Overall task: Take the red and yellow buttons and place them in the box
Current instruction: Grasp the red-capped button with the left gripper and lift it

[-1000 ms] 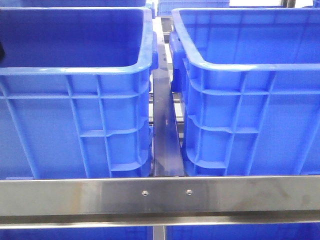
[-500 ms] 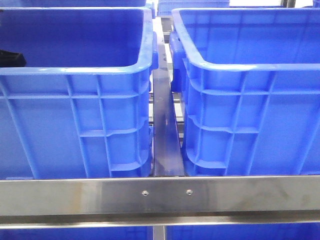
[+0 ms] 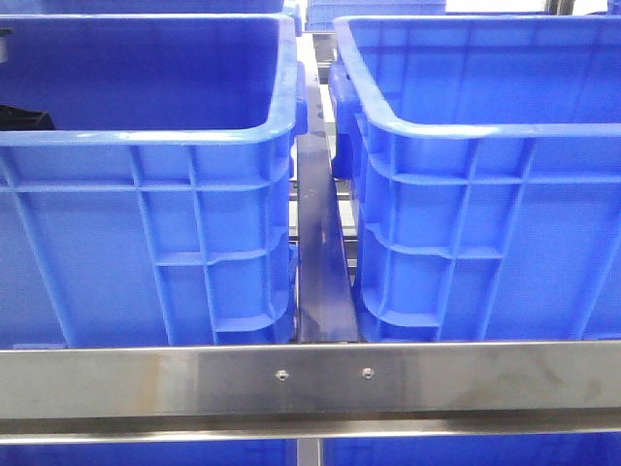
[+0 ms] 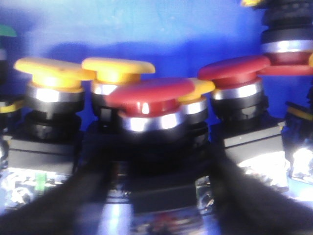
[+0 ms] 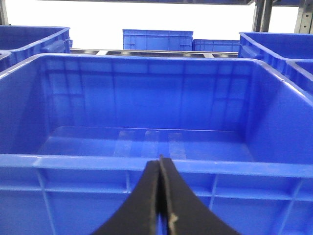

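In the left wrist view several push buttons stand close together on the blue floor of a crate. A dark red button (image 4: 149, 95) is nearest, with yellow buttons (image 4: 117, 68) behind it and another red button (image 4: 234, 71) beside it. My left gripper (image 4: 156, 196) is open, its blurred dark fingers (image 4: 58, 205) on either side of the nearest red button's black base. In the front view only a dark part of the left arm (image 3: 21, 118) shows, inside the left blue crate (image 3: 146, 136). My right gripper (image 5: 160, 164) is shut and empty, just outside the near rim of the empty blue box (image 5: 73, 161).
The right blue crate (image 3: 466, 126) stands beside the left one, with a narrow metal channel (image 3: 320, 262) between them. A steel rail (image 3: 310, 379) runs across the front. More blue crates (image 5: 156, 39) stand beyond the box in the right wrist view.
The dark part of my left arm has come further into the left crate from its left edge and sunk slightly. Nothing else has moved.
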`<state>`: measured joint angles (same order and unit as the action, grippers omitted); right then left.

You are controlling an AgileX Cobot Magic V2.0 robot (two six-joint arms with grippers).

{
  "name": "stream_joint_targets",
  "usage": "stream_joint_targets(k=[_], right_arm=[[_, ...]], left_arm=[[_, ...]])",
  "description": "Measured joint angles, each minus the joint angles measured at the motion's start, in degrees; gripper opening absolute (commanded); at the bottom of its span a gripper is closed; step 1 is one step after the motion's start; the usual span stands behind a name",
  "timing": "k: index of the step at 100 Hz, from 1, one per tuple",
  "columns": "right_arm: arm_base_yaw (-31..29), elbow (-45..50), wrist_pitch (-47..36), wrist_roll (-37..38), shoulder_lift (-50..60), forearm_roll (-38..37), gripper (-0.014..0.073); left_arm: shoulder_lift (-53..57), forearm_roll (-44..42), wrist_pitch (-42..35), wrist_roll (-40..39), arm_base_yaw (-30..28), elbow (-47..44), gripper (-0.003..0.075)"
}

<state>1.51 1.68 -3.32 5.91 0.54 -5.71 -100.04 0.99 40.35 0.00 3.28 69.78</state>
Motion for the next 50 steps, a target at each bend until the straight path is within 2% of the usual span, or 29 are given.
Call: stream_joint_targets(k=[20,50], right_arm=[[0.0,0.0,0.0,0.0,0.0,0.0,-0.0066],[0.0,0.0,0.0,0.0,0.1,0.0,-0.0066]], left_arm=[[1.4,0.0,-0.6,0.3,0.8,0.0,0.0123],[10.0,1.5,0.6,11.0,8.2,0.0,0.0122]])
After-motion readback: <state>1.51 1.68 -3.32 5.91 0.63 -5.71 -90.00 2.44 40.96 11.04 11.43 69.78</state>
